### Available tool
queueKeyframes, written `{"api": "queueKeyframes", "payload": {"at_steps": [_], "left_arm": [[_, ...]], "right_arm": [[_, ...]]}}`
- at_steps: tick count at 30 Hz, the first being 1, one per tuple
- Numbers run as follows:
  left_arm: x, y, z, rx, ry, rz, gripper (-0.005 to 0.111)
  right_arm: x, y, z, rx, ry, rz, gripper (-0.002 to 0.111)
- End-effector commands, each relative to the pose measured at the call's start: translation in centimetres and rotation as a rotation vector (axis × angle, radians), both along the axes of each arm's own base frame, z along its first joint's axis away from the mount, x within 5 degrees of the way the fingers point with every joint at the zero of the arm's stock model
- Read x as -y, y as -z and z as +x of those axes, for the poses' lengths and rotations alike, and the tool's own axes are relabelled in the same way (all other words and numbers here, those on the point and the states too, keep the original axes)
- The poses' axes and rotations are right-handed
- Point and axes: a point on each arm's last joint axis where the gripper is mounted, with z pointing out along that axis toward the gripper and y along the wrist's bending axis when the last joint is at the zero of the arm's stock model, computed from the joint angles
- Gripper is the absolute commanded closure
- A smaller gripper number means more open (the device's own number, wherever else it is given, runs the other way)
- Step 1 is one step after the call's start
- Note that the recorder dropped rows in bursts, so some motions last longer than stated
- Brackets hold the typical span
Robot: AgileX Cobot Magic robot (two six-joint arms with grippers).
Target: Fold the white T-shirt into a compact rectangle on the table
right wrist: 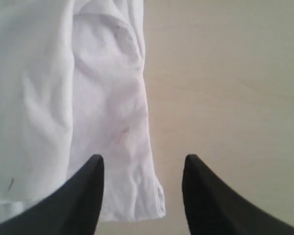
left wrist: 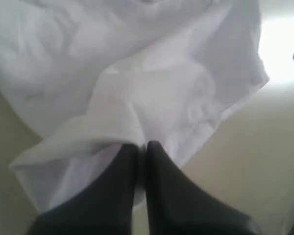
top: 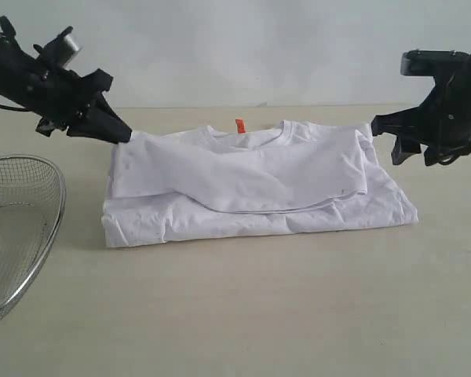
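Left claw point(left wrist: 142, 147) is pressed together at the far left corner of the white T-shirt point(top: 251, 184), tips touching cloth. Right claw point(right wrist: 143, 164) is spread above the shirt's right edge. The shirt lies folded mid-table point(top: 259, 322), toward the far edge.

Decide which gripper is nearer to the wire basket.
Left. The left gripper pinches the white T-shirt at the corner facing the wire basket; the right gripper hangs open at the shirt's opposite side, across the whole garment.
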Motion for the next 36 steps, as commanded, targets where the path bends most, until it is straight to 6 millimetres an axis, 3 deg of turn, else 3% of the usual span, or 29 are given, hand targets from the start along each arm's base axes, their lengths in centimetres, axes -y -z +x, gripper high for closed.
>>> {"api": "queueKeyframes", "payload": {"at_steps": [1, 9, 14, 25, 33, 36], "left_arm": [[0.1, -0.7, -0.5, -0.015, 0.001, 0.126, 0.102], [0.0, -4.2, -1.0, 0.096, -0.034, 0.136, 0.102], [0.1, -5.5, -1.4, 0.131, -0.037, 0.135, 0.102], [0.8, -4.2, -0.8, 0.097, -0.041, 0.062, 0.102], [0.9, -3.2, -0.5, 0.080, -0.037, 0.047, 0.102], [0.9, -3.2, -0.5, 0.092, -0.024, 0.051, 0.102]], "right_arm": [[0.5, -0.2, -0.5, -0.032, -0.013, 0.009, 0.065], [0.4, 0.2, -1.0, -0.083, -0.034, 0.010, 0.065], [0.3, 1.9, -1.9, -0.094, -0.052, -0.002, 0.065], [0.4, 4.6, -1.4, -0.078, -0.035, -0.002, 0.065], [-0.9, 6.7, -0.9, -0.101, -0.063, 0.012, 0.065], [-1.1, 7.0, -1.0, -0.120, -0.065, 0.016, 0.075]]}}
